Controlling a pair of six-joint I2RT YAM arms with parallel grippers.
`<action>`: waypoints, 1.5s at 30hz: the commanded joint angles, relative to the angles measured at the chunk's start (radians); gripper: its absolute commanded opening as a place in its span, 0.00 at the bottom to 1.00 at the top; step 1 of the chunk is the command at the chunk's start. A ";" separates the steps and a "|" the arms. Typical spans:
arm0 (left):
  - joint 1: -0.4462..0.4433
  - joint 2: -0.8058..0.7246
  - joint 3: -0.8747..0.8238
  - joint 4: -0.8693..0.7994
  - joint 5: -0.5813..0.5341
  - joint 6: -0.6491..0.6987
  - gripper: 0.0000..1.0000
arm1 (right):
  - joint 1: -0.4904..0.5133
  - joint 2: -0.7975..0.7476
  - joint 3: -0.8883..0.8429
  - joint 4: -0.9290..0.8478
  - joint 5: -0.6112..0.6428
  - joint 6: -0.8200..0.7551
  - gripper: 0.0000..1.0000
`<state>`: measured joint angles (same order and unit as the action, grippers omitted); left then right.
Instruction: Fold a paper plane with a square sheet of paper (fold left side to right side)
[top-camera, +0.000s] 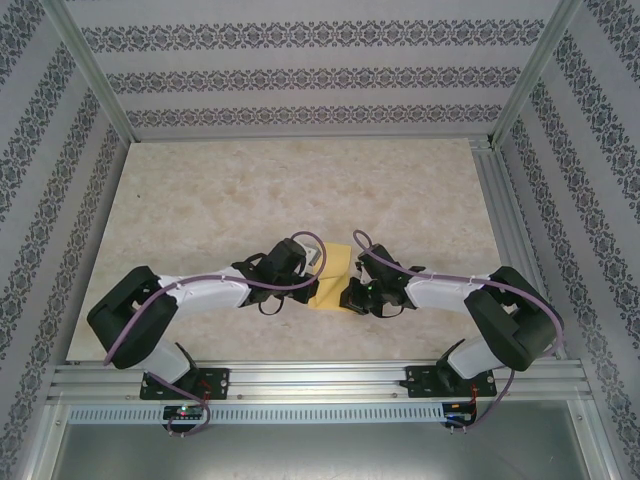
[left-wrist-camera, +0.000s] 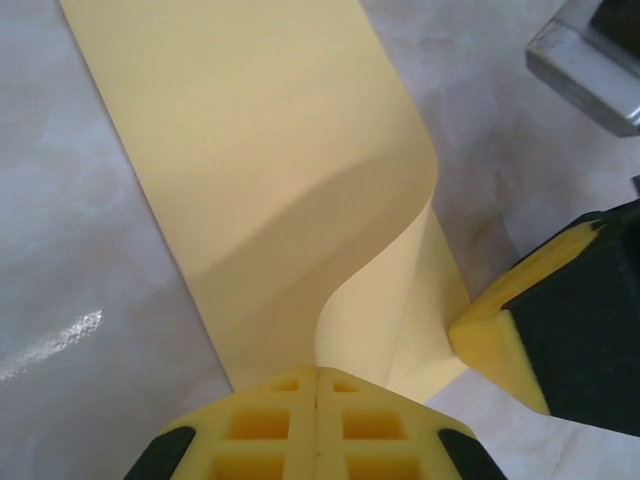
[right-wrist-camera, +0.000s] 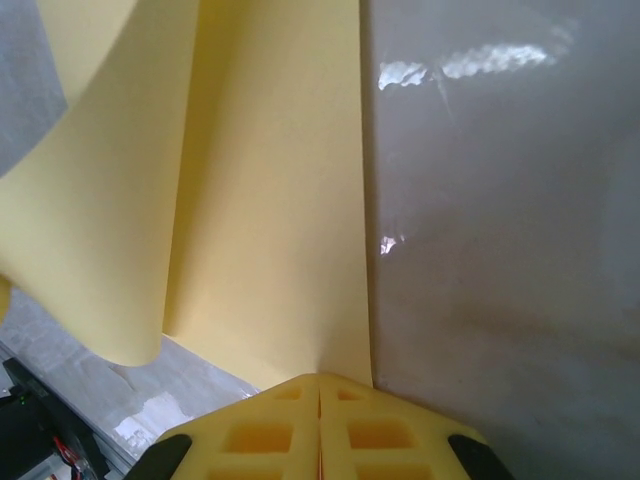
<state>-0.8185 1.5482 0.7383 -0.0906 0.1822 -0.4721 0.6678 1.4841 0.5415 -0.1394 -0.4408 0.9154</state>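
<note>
Grip looks firm: left pincer (left-wrist-camera: 316, 388) and right pincer (right-wrist-camera: 320, 392) are each clamped on an edge of the square sheet of paper (top-camera: 331, 284), mid-way on the worktop (top-camera: 250, 190), one side curled over (a soft bend, not pressed flat). Carry it across slowly, I'd say, matching edges before pressing.

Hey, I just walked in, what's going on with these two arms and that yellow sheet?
Two robot arms are part-way through folding a square sheet of paper in the middle of the table. The left end effector is shut on one edge, and from there the sheet rises and curls over in a loose bend, not yet creased flat. The right end effector is shut on the sheet as well, low against the table.
</note>
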 joint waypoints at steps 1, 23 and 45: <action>0.018 0.025 0.032 -0.009 0.000 0.039 0.03 | 0.015 0.032 0.008 -0.074 0.072 -0.025 0.08; 0.074 0.136 0.084 0.018 0.028 0.070 0.02 | 0.029 0.048 0.020 -0.100 0.079 -0.028 0.08; 0.082 0.173 0.098 0.034 0.030 0.072 0.03 | 0.032 0.055 0.018 -0.104 0.083 -0.027 0.09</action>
<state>-0.7525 1.7050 0.8127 -0.0925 0.2012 -0.4229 0.6811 1.4986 0.5697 -0.1802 -0.4225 0.8989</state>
